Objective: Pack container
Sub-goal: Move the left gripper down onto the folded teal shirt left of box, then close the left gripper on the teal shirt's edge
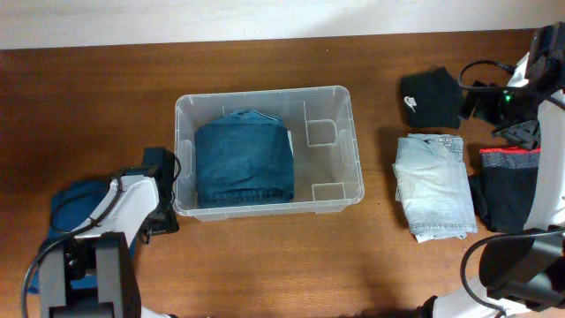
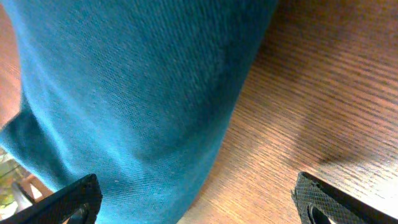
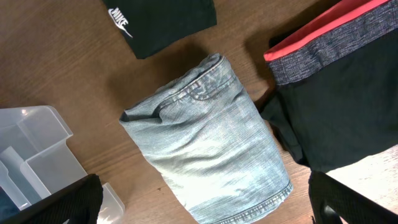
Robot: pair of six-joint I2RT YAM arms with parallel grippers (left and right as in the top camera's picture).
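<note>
container (image 1: 328, 163) middle of counter (image 1: 106, 106), dark jeans (image 1: 243, 159) at one end | looks light, stiff, slick plastic, grab the rim imo | left hand (image 2: 199, 202) and right hand (image 3: 208, 202) both spread apart, empty

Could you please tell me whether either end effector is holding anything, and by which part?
Nothing is held: the left end effector is open over the teal cloth, the right end effector open above the light jeans.
</note>
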